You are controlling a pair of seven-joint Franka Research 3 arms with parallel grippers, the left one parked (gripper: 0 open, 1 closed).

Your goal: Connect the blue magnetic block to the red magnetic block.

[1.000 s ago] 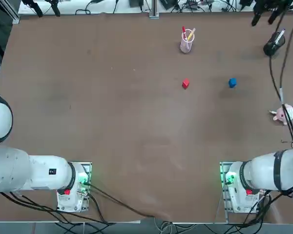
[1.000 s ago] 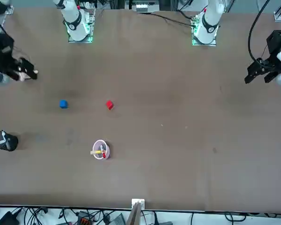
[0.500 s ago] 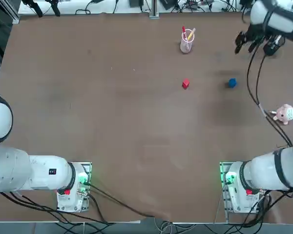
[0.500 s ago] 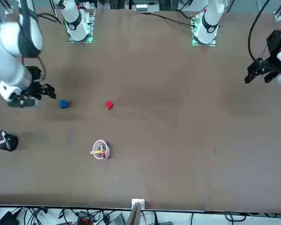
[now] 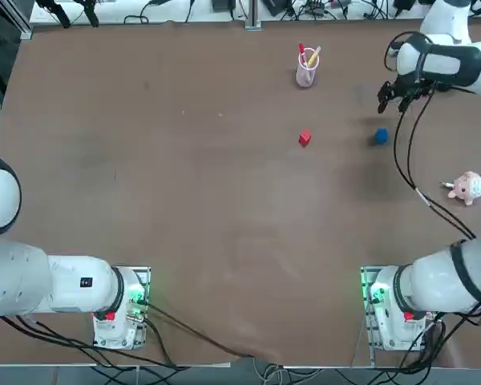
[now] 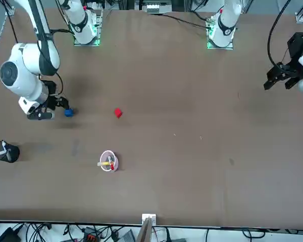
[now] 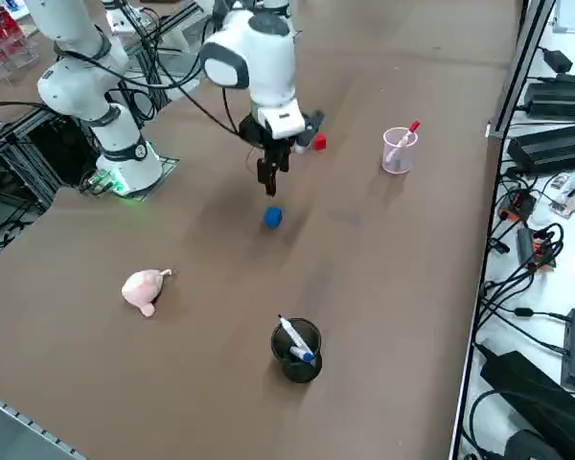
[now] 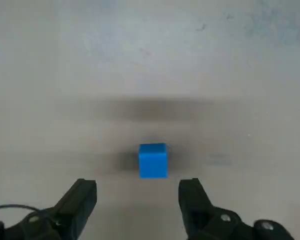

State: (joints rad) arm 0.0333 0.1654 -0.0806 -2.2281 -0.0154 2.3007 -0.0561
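Note:
The blue magnetic block (image 5: 381, 137) lies on the brown table, right of the red magnetic block (image 5: 305, 139), with a wide gap between the two. My right gripper (image 5: 391, 100) hangs open above the table, just short of the blue block (image 7: 272, 218) and not touching it. In the right wrist view the blue block (image 8: 152, 160) sits on the table just ahead of the gripper (image 8: 138, 192), roughly in line with the gap between its spread fingers (image 8: 82, 197). The red block (image 6: 118, 113) stands alone and untouched.
A pink cup with pens (image 5: 306, 70) stands beyond the red block. A pink plush toy (image 5: 466, 188) lies near the right edge. A black pen cup (image 7: 296, 350) stands at the far right corner. My arm's cable (image 5: 409, 168) trails over the table near the plush.
My right arm has swung in from the table's right edge to the blue block and come down closer over it. Both blocks lie where they were.

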